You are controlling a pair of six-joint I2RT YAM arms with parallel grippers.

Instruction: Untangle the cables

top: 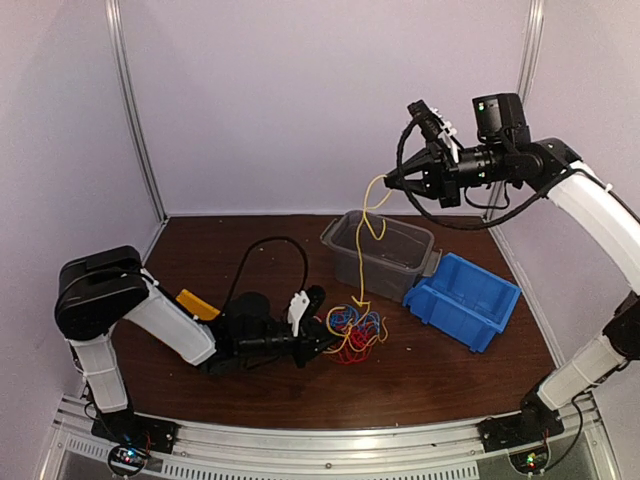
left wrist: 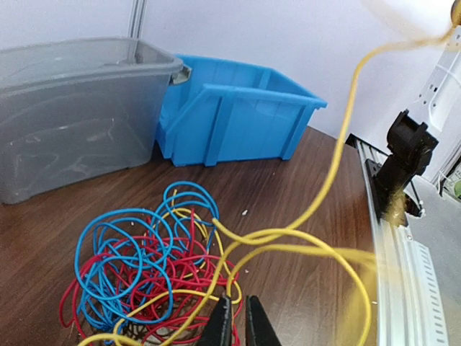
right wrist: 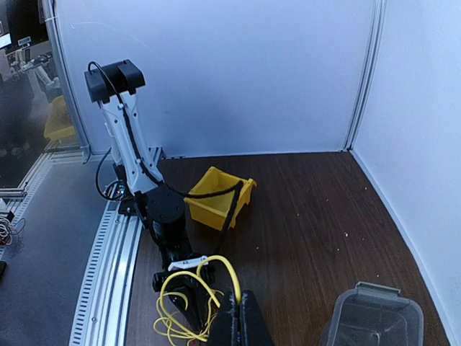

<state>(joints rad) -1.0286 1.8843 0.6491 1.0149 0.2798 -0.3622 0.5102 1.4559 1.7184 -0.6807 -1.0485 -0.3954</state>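
The cables (top: 352,335) lie as a red, blue and yellow tangle (left wrist: 137,267) on the brown table in front of the grey bin. My left gripper (top: 318,346) is low at the tangle's left edge. In the left wrist view its fingertips (left wrist: 238,323) stand almost together, with thin strands of the tangle in the slit. My right gripper (top: 390,180) is raised above the grey bin and shut (right wrist: 241,317) on the yellow cable (right wrist: 232,277). That yellow cable (top: 362,255) hangs in a long curve (left wrist: 338,158) down to the tangle.
A grey translucent bin (top: 345,225) stands behind the tangle, and a blue bin (top: 465,300) sits to its right. A yellow bin (top: 197,303) rests beside the left arm. White walls enclose the table. A black arm cable (top: 270,245) arcs over the left arm.
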